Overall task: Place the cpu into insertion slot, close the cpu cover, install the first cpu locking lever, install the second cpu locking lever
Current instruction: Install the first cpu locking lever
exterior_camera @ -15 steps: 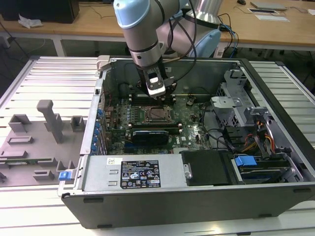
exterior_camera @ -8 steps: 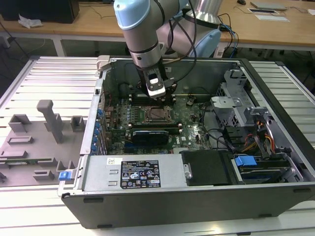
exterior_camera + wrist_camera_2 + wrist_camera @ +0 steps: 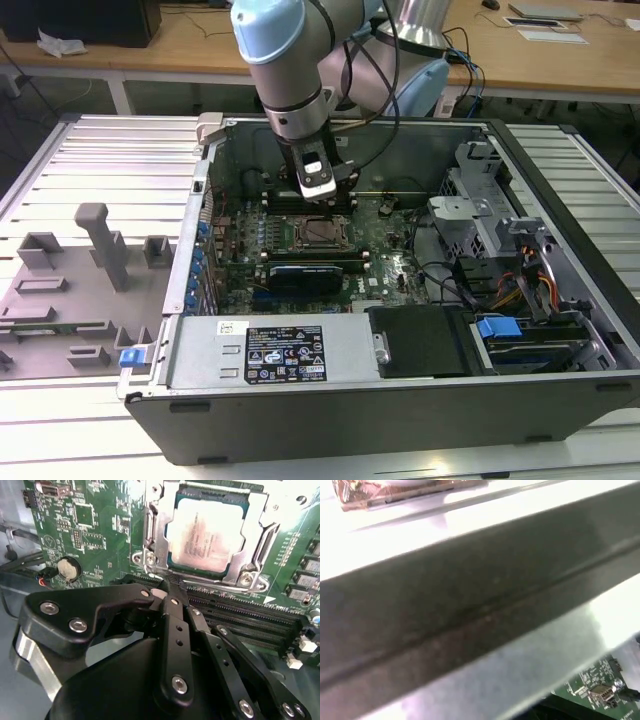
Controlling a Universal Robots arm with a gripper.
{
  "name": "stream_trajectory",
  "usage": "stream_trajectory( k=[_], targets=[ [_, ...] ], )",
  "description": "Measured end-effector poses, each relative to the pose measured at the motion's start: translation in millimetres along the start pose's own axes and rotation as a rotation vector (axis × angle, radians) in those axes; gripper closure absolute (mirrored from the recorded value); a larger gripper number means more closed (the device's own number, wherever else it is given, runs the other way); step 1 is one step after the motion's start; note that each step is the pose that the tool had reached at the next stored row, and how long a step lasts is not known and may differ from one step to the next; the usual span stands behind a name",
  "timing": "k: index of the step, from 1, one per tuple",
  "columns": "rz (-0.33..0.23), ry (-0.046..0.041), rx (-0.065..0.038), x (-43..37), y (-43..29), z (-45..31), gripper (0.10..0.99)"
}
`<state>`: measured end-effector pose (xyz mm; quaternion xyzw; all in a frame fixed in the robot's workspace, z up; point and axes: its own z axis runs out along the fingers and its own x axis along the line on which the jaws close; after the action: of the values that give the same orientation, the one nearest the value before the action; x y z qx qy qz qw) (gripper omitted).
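The cpu (image 3: 207, 535), a dull silver square, lies in the insertion slot (image 3: 318, 233) on the green motherboard (image 3: 100, 540). The cpu cover (image 3: 260, 540), a silver frame plate, lies flat around the chip. A thin metal locking lever (image 3: 215, 583) runs along the socket edge nearest the gripper. My gripper (image 3: 166, 589) hangs just beside that edge, over the black memory slots, with its black fingers (image 3: 172, 630) pressed together and nothing between them. In the exterior view the gripper (image 3: 318, 192) stands inside the open computer case, just behind the socket.
Long black memory slots (image 3: 250, 622) lie under the gripper. A coin battery (image 3: 68, 569) sits on the board. The case wall (image 3: 470, 605) is close. A drive cage (image 3: 480, 215), cables (image 3: 530, 285) and a power supply (image 3: 270, 350) crowd the case. A grey fixture tray (image 3: 70, 290) lies outside.
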<state>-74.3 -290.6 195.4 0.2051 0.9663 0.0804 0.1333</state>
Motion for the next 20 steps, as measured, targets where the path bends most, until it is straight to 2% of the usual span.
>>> stream_trajectory(
  k=[3, 7, 11, 13, 15, 18, 20],
  targets=[
    [0.000, 0.0002, 0.000, -0.4, 0.3, -1.7, 0.980],
    [0.001, 0.0000, 0.000, -2.8, 2.5, -11.6, 0.980],
    [0.002, -0.0003, 0.000, -5.7, 5.3, -24.1, 0.980],
    [0.003, -0.0005, 0.001, -8.6, 8.0, -36.3, 0.980],
    [0.004, -0.0007, 0.001, -10.3, 9.6, -43.7, 0.980],
    [0.005, -0.0008, 0.001, -12.0, 11.2, -50.6, 0.980],
    [0.005, -0.0009, 0.001, -12.0, 11.2, -50.6, 0.980]
  ],
)
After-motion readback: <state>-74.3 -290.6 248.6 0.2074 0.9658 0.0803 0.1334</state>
